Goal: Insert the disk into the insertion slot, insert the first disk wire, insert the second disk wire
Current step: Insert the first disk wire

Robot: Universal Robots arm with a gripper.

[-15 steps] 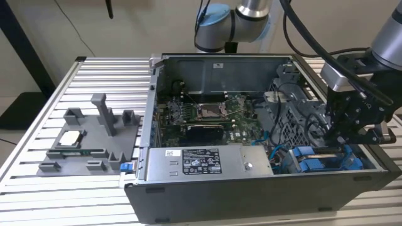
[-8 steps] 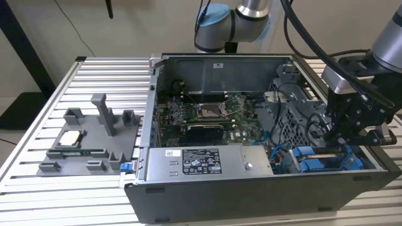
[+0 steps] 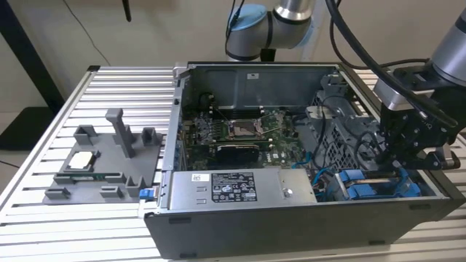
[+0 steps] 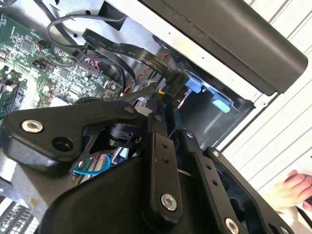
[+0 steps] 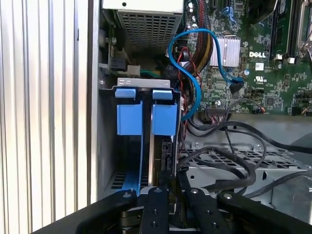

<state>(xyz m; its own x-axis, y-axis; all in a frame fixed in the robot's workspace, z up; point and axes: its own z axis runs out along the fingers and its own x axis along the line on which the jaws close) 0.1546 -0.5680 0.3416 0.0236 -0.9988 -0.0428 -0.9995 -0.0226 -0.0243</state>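
Observation:
The disk (image 5: pixel 165 155) stands edge-on in the insertion slot (image 5: pixel 129 114), between bright blue clips, at the case's near corner on the exterior view's right (image 3: pixel 378 185). My gripper (image 3: pixel 407 161) hangs right over that bay. In both wrist views its black fingers converge (image 5: pixel 165 187) at the disk's end. They look shut (image 4: pixel 163 95) on the black connector (image 4: pixel 174 78) of a flat black disk wire (image 4: pixel 122 48). A blue disk wire (image 5: pixel 195 92) loops from the motherboard down beside the disk; its end there is hidden.
The open computer case (image 3: pixel 291 224) lies on a slatted metal table (image 3: pixel 109 82). Beside the bay are a labelled power-supply box (image 3: pixel 233 188) and the motherboard (image 3: pixel 240 131). A grey fixture plate (image 3: pixel 102 164) lies on the exterior view's left. A person's hand (image 4: pixel 292 187) rests outside the case.

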